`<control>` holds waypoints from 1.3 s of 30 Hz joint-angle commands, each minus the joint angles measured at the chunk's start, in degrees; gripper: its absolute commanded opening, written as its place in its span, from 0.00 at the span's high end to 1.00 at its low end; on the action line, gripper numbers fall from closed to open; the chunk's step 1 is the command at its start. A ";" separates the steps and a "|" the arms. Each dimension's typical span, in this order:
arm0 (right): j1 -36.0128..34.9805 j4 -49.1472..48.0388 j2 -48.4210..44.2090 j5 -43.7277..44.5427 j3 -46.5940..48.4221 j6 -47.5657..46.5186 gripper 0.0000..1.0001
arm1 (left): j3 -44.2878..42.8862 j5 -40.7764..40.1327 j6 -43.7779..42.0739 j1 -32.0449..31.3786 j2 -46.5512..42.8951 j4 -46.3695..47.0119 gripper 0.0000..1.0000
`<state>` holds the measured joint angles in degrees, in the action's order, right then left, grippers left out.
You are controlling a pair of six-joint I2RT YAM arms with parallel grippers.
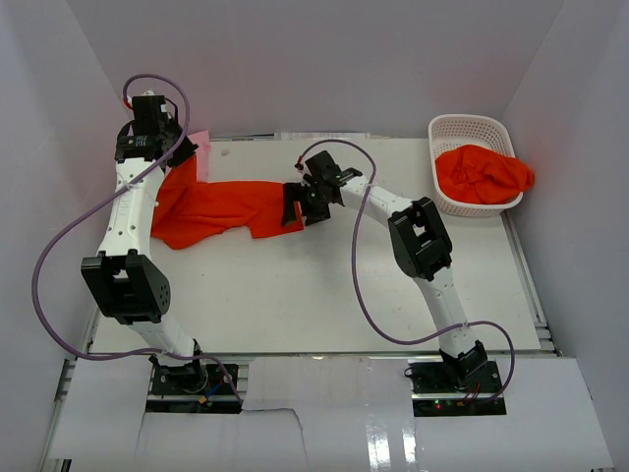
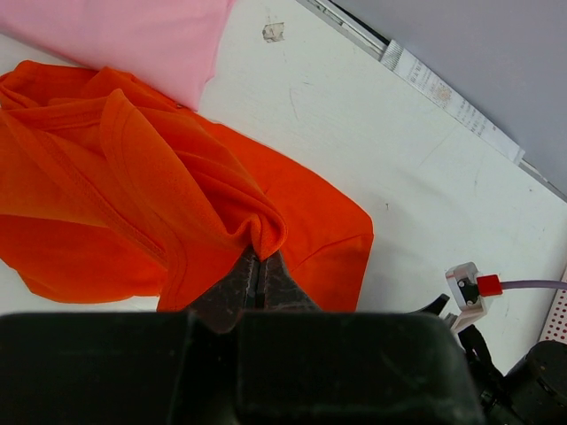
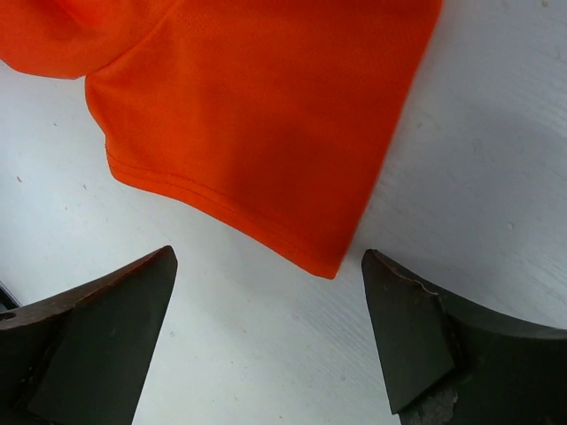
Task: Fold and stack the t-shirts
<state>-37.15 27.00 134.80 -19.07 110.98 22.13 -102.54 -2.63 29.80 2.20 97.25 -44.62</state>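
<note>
Now pinching an orange t-shirt [image 2: 177, 204] fold in left fingers [image 2: 234, 289], ten o'clock on table [image 1: 324, 295]. Holding right fingers [image 3: 97, 328] wide over its hem.

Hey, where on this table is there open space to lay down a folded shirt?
The widest bare patch is the near middle of the table, on the near side of the orange shirt. A smaller one lies at the far edge, between the right gripper and the basket. The far left is crowded: left gripper, orange shirt, pink shirt.
</note>
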 commanded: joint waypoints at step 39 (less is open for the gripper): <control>2.07 13.24 -35.93 2.11 2.09 -0.16 0.92 | 7.00 6.58 -3.70 0.18 -4.97 5.42 0.50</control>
<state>-36.45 34.83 98.24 -18.59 106.72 23.31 -95.98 0.67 26.65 2.17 96.27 -41.43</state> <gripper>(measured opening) 0.086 0.455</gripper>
